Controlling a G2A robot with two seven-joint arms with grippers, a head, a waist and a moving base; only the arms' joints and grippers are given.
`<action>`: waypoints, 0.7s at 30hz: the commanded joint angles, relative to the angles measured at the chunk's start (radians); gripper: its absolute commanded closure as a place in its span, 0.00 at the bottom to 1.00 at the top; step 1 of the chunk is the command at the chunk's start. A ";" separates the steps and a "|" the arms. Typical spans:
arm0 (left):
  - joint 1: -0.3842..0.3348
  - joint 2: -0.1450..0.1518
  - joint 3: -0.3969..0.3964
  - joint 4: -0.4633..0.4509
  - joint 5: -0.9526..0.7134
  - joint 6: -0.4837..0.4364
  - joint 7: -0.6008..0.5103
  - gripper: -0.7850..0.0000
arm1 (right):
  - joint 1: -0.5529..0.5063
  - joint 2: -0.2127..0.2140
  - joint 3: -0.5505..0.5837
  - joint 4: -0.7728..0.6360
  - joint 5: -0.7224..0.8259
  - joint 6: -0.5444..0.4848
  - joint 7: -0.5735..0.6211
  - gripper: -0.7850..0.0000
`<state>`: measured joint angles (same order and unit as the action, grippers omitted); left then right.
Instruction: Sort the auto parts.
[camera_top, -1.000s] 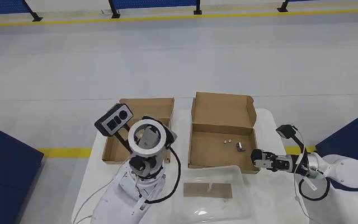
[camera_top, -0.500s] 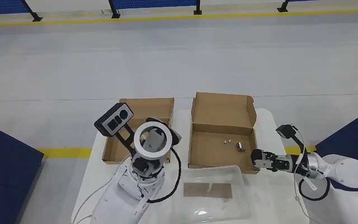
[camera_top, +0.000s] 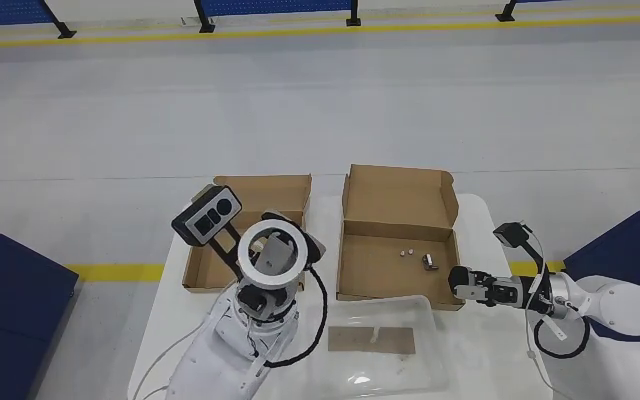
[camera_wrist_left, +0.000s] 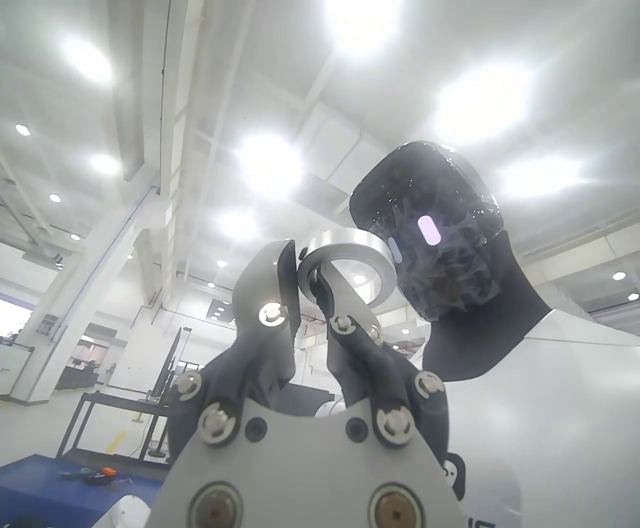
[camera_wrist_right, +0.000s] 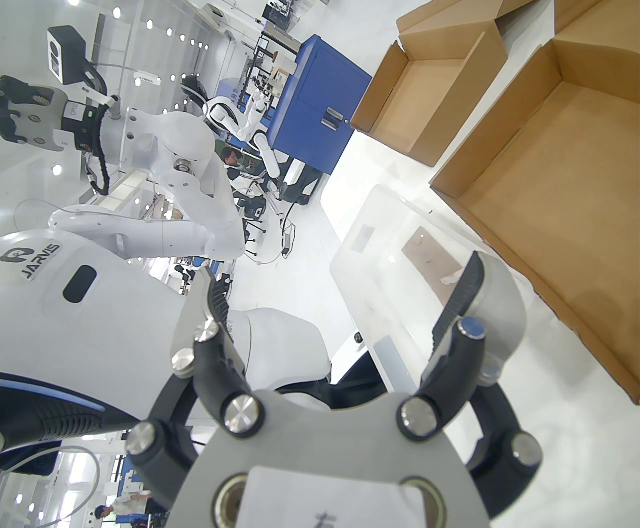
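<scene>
The left end effector (camera_wrist_left: 302, 280) grips the wall of a broad silver metal ring (camera_wrist_left: 350, 246), with one finger inside the hole and one outside. It holds the ring high above the table's (camera_top: 465, 335) left half, beside the left open brown cardboard box (camera_top: 262, 190). The right end effector (camera_wrist_right: 340, 277) hangs with its fingers spread apart at the table's right edge.
</scene>
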<state>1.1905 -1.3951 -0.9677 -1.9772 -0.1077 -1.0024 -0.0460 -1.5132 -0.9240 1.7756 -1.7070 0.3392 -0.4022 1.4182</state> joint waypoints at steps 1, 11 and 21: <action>0.000 0.000 0.002 0.001 -0.007 0.000 0.000 1.00 | 0.000 0.000 0.000 0.000 0.000 0.000 0.000 0.00; 0.007 0.000 -0.007 -0.014 -0.003 0.023 -0.001 1.00 | 0.000 0.000 0.000 0.000 0.000 0.000 0.000 0.00; 0.036 0.016 -0.088 0.019 0.094 0.090 -0.128 1.00 | 0.000 0.000 0.000 0.000 0.000 0.000 0.000 0.00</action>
<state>1.2206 -1.3830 -1.0422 -1.9667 -0.0232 -0.9184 -0.1539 -1.5132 -0.9240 1.7756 -1.7070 0.3392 -0.4022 1.4182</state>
